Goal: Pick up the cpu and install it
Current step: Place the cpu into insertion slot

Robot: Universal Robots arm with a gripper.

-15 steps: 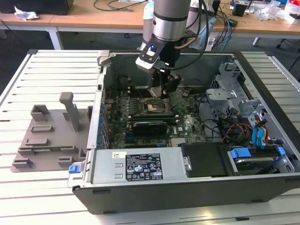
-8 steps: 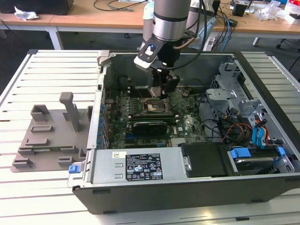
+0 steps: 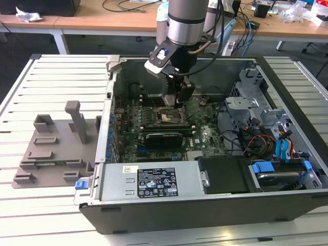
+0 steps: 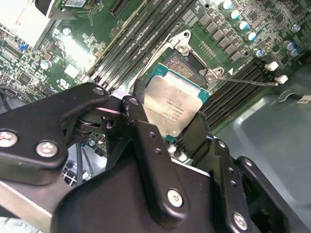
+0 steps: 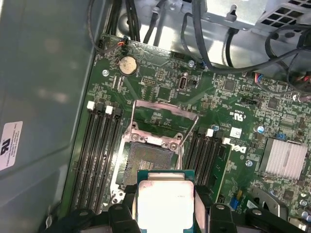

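As both wrist views show, pincer (image 4: 170, 116) clasps the cpu (image 4: 176, 108).

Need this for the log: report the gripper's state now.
Gripper: shut on the cpu, held over the motherboard near the empty socket.

Arm (image 3: 187, 20) upright, hand (image 3: 180, 101) downward, fingers (image 4: 146, 141) tight on opposite edges of the cpu (image 4: 175, 109)

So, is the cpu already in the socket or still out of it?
Out. The gripper holds the cpu by its edges above the motherboard, and the socket lies open and bare.
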